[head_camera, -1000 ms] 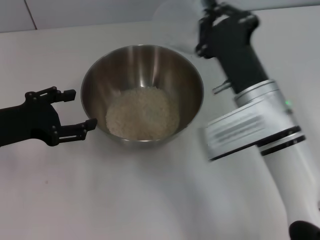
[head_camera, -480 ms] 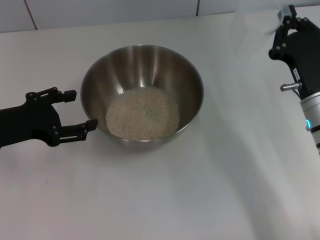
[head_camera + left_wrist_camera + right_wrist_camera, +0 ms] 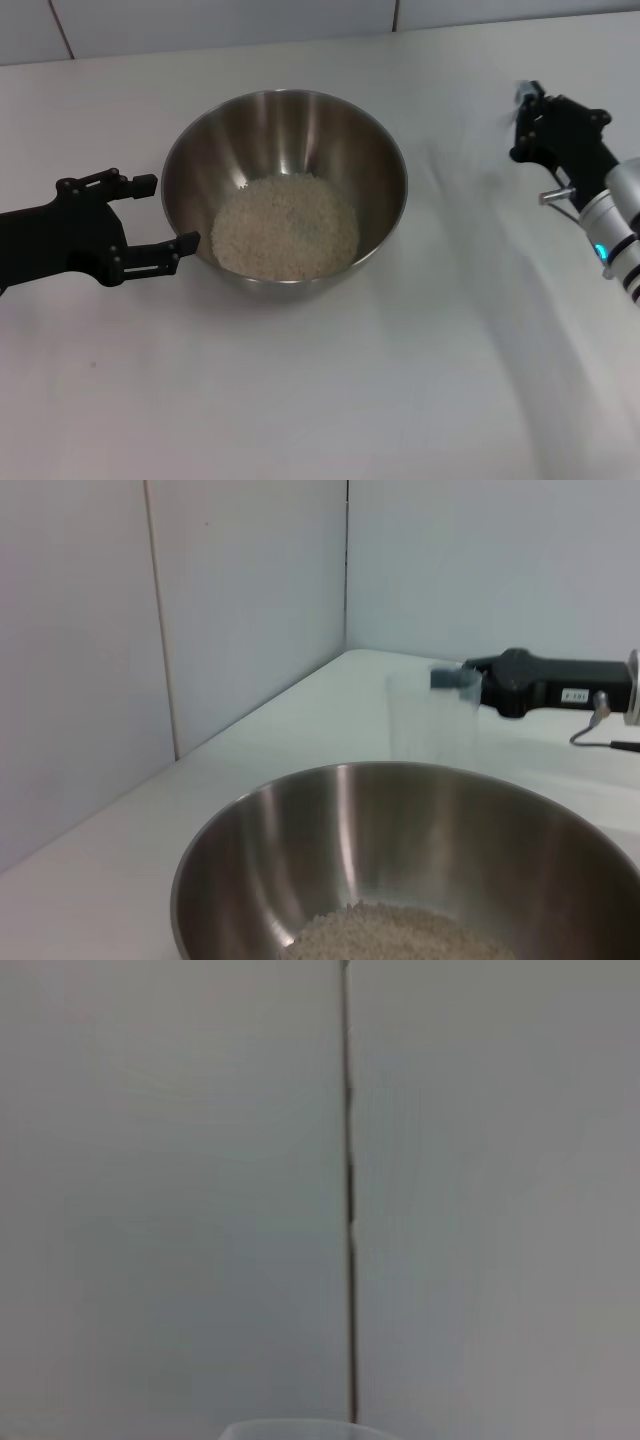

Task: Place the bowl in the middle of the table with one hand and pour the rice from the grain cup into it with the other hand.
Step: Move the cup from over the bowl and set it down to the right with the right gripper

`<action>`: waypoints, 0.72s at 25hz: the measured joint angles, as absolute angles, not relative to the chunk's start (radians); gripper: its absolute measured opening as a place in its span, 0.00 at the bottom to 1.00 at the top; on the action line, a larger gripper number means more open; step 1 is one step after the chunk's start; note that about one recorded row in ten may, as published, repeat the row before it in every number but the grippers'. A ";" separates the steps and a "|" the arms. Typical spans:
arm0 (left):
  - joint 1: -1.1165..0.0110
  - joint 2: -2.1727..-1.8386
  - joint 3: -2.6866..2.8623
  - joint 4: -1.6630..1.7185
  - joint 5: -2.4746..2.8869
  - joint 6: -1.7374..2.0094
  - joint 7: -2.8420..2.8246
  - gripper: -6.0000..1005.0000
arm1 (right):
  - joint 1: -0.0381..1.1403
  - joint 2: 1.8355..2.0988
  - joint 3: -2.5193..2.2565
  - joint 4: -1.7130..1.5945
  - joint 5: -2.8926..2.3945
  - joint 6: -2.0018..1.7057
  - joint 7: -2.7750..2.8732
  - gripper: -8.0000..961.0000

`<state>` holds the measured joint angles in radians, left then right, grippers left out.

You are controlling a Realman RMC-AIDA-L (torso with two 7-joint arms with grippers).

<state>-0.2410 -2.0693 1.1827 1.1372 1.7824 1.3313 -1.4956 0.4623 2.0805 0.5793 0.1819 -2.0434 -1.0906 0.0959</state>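
The steel bowl (image 3: 285, 120) stands mid-table with a mound of rice (image 3: 285, 228) in its bottom; it also shows in the left wrist view (image 3: 400, 820). My left gripper (image 3: 160, 213) is open and empty, with its fingers (image 3: 178, 244) right by the bowl's left wall. My right gripper (image 3: 522, 118) is at the right, well away from the bowl, and is shut on the rim of the clear grain cup (image 3: 435, 715). The cup is upright and looks empty. In the head view the cup is barely visible. Its rim shows in the right wrist view (image 3: 300, 1428).
The white table (image 3: 330, 400) stretches in front of the bowl and to its right. A tiled wall (image 3: 200, 610) rises behind the table's far edge.
My right arm has swung from above the bowl's far right rim out to the right, carrying the cup with it. My left gripper has edged slightly toward the bowl.
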 joint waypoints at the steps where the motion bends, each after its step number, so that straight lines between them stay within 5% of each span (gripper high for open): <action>1: -0.242 -2.069 1.183 1.137 1.782 1.331 -1.496 0.86 | 0.468 2.081 0.569 0.182 -2.044 -1.075 0.096 0.05; 18: -0.252 -2.069 1.185 1.136 1.783 1.336 -1.496 0.86 | 0.453 2.086 0.538 0.203 -2.078 -0.966 0.090 0.13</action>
